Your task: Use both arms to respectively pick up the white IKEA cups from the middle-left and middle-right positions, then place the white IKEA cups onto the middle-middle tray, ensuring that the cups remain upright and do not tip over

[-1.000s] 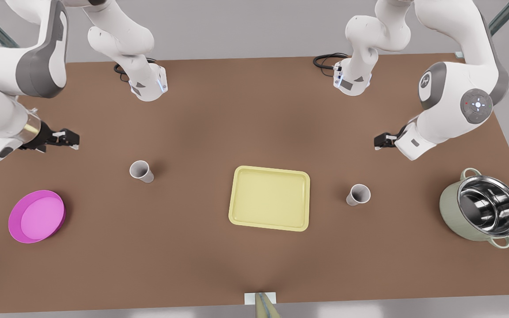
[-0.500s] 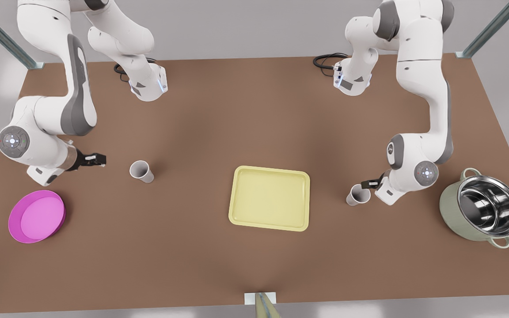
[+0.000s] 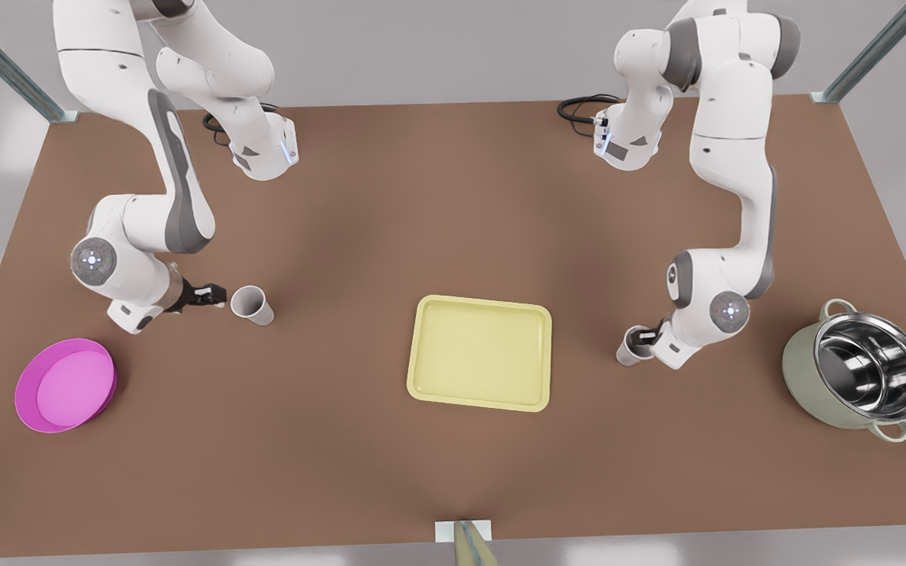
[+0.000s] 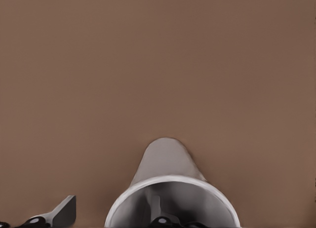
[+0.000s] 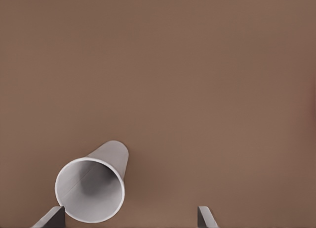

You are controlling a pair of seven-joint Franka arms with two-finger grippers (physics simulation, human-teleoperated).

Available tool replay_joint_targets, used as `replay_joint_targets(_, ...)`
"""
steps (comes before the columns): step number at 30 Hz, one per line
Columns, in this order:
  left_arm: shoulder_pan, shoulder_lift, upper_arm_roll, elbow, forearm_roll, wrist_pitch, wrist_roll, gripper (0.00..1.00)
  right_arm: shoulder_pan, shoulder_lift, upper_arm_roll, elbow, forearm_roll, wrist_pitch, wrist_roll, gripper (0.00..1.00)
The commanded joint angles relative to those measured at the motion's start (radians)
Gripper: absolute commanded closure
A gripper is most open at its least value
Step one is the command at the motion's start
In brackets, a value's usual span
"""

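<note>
Two white cups stand upright on the brown table. One cup [image 3: 251,305] is on the front view's left, and my right gripper [image 3: 215,297] sits low right beside it, open. In the right wrist view that cup [image 4: 165,164] lies near one finger of the right gripper. The other cup [image 3: 631,350] is on the front view's right, with my left gripper [image 3: 642,338] open over its rim. In the left wrist view this cup [image 5: 91,188] is very close, with the left gripper at its rim. The pale yellow tray [image 3: 480,354] lies bare between the cups.
A magenta bowl [image 3: 66,385] sits at the front view's near left. A steel-lined pot [image 3: 858,373] stands at the near right, close to the left arm's elbow. Both arm bases [image 3: 264,153] [image 3: 626,145] are at the far edge.
Both arms have come down and inward. The right gripper moved right until it reached its cup. The left gripper closed the last gap and now overlaps its cup's rim. Neither cup has moved.
</note>
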Motion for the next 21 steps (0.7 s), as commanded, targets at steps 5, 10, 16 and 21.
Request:
replay_joint_targets(5,0.003,-0.013,-0.015,0.001,-0.045,0.011,-0.007,0.59,-0.001,0.003,0.002,-0.099,0.011,0.249,0.0,0.0)
replay_joint_targets(10,0.003,-0.024,-0.032,0.001,-0.048,-0.003,-0.01,0.74,0.003,0.004,0.004,-0.17,0.009,0.303,-0.002,0.0)
replay_joint_targets(16,-0.019,-0.012,-0.107,0.05,-0.046,-0.018,-0.149,0.79,0.009,0.001,0.005,-0.228,0.009,0.323,-0.002,0.0)
replay_joint_targets(21,-0.03,0.005,-0.33,0.284,-0.075,-0.284,-0.685,0.79,0.012,0.055,0.005,-0.227,0.007,0.364,-0.002,0.0)
